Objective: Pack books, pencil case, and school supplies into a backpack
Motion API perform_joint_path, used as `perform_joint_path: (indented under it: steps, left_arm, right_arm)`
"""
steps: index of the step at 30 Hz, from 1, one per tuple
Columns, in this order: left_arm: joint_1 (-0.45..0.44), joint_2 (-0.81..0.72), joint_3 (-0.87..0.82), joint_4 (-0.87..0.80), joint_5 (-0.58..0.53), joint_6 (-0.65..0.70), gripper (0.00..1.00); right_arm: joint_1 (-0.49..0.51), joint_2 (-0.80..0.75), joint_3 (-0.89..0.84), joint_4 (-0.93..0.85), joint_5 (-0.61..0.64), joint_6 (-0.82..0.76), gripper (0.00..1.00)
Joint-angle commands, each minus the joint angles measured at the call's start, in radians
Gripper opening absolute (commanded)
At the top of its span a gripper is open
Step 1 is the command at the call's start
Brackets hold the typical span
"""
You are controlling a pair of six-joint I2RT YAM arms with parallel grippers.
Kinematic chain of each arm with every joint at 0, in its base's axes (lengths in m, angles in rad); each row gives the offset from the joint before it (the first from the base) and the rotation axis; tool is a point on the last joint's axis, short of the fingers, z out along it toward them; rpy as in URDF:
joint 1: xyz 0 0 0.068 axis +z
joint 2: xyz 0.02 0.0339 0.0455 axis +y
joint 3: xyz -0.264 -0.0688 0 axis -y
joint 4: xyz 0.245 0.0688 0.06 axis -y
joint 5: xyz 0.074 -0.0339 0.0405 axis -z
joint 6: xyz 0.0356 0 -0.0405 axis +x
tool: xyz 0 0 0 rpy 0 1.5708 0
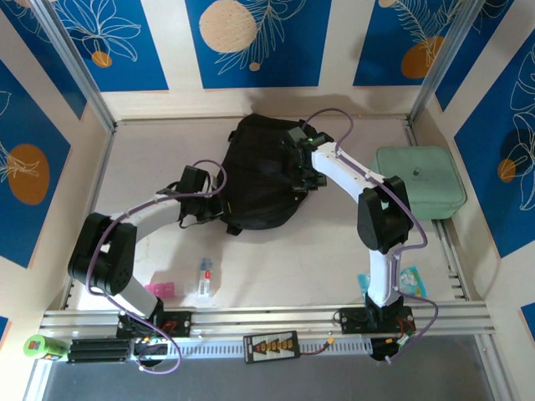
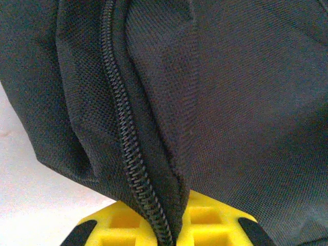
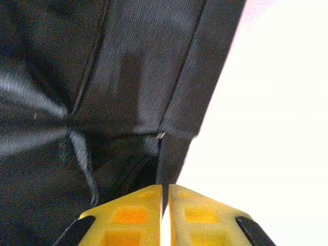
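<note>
Left gripper (image 2: 177,225) pinches the backpack (image 1: 255,175) along its zipper (image 2: 123,133); right gripper (image 3: 165,202) is nearly closed over the bag's edge. The bag lies mid-table between the arms. Likely working the opening; next, one side holds taut while the other draws the zipper.

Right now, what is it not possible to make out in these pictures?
What the backpack holds: top view, its own fabric covers it.
Pink item and clear item: top view, too small to name.
Light blue item: top view, partly behind the right arm.
Whether the right hand pinches fabric: right wrist view, blurred.
</note>
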Motion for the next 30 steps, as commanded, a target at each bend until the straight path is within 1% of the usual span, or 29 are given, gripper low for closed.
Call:
perform_joint_path:
  steps: [1,2,7,10,13,15,17,20,23,26,30]
  left_arm:
    - [0.006,0.002,0.001,-0.085,0.033,0.039,0.00]
    - [0.006,0.003,0.002,-0.085,0.036,0.039,0.00]
    - [0.005,0.004,0.007,-0.086,0.038,0.039,0.00]
    - [0.006,-0.001,0.005,-0.086,0.036,0.034,0.00]
    - [0.004,0.003,0.001,-0.085,0.038,0.033,0.00]
    - [0.003,0.006,0.002,-0.086,0.040,0.034,0.00]
    - [0.000,0.006,0.003,-0.085,0.042,0.033,0.00]
    - [-0.008,0.005,0.004,-0.088,0.043,0.033,0.00]
    - [-0.012,0.007,0.004,-0.091,0.041,0.034,0.00]
    - [-0.012,0.009,0.009,-0.097,0.039,0.036,0.00]
    - [-0.013,0.011,0.013,-0.098,0.040,0.036,0.00]
  right_arm:
    - [0.010,-0.019,0.014,0.010,0.056,-0.025,0.06]
    - [0.018,-0.031,0.004,0.030,0.049,-0.034,0.00]
    - [0.038,-0.093,-0.053,0.099,-0.034,-0.023,0.00]
    - [0.041,-0.168,-0.140,0.163,-0.115,0.009,0.07]
    - [0.040,-0.238,-0.233,0.231,-0.217,0.032,0.21]
    - [0.043,-0.259,-0.275,0.250,-0.256,0.054,0.31]
    - [0.044,-0.257,-0.294,0.254,-0.259,0.065,0.33]
    - [0.049,-0.224,-0.283,0.250,-0.248,0.048,0.34]
    - [0.058,-0.168,-0.234,0.228,-0.183,0.021,0.34]
    - [0.066,-0.110,-0.177,0.180,-0.069,0.017,0.33]
    - [0.067,-0.073,-0.161,0.195,-0.039,0.003,0.33]
